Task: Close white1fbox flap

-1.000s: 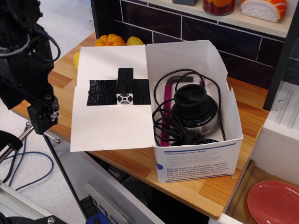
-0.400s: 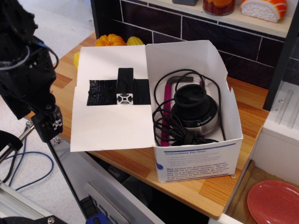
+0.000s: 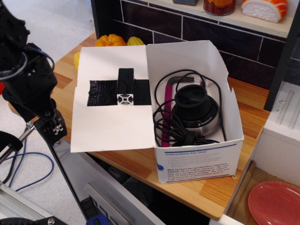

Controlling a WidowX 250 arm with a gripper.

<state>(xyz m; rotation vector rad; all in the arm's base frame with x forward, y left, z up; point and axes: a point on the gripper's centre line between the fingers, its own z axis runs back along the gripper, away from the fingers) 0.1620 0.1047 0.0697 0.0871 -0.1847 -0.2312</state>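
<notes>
The flap point(image 3: 110, 101) is lying wide open, folded flat out to the left of the white1fbox point(image 3: 197, 140) and held out above the wooden counter point(image 3: 248, 117), its inner face turned up and showing a band of black tape point(image 3: 98, 92) with a small black block point(image 3: 125, 86) sitting across it. The box itself is standing near the counter's front edge with its blue-printed label facing forward. Inside it, a round black and silver device point(image 3: 196, 111) is sitting with its black cable point(image 3: 166, 119) looping around and beside it, next to a magenta strip point(image 3: 165, 110) leaning along the left wall. Behind the flap, orange and yellow toy vegetables point(image 3: 115, 41) are peeking out against a dark tiled wall point(image 3: 187, 28). The gripper point(image 3: 52, 125) is hanging off the counter's left edge, just beside the flap's lower left corner but apart from it; whether its fingers are spread or pressed together cannot be told from this angle. A red plate point(image 3: 274, 202) is showing at the lower right, below counter level.
</notes>
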